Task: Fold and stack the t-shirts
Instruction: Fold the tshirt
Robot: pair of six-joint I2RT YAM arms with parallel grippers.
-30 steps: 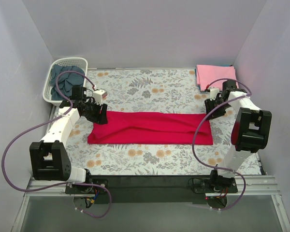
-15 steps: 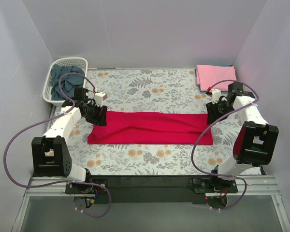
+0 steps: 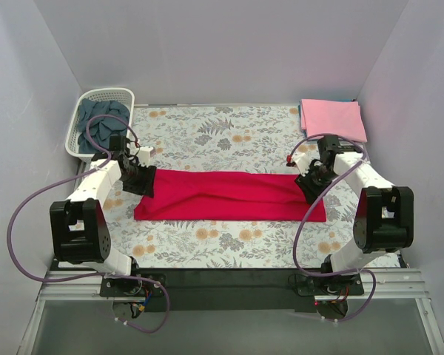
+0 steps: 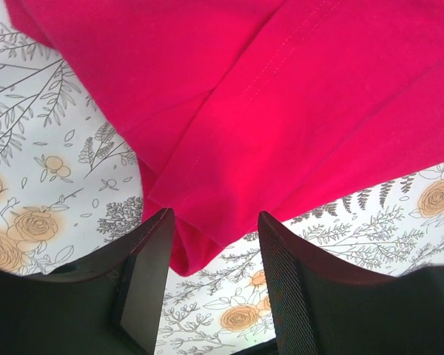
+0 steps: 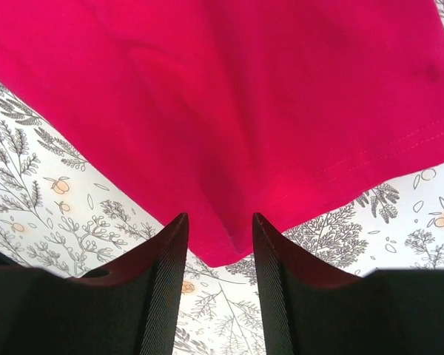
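The bright red t-shirt (image 3: 229, 195) lies folded into a long band across the middle of the floral cloth. My left gripper (image 3: 143, 183) is open at the band's front left corner; in the left wrist view a red corner (image 4: 200, 244) lies between the fingers (image 4: 152, 274). My right gripper (image 3: 308, 183) is open at the front right corner; in the right wrist view the red corner (image 5: 229, 237) sits between its fingers (image 5: 277, 274). The light pink t-shirt (image 3: 331, 117) lies folded at the back right. The dark slate-blue t-shirt (image 3: 102, 123) is bunched in the basket.
The white lattice basket (image 3: 83, 111) stands at the back left corner. The floral grey cloth (image 3: 222, 137) covers the table. Grey walls close in on three sides. Purple cables loop beside both arms.
Both grippers have come to the front corners of the red band. The right arm has swung left, away from the pink shirt. The red shirt has not moved.
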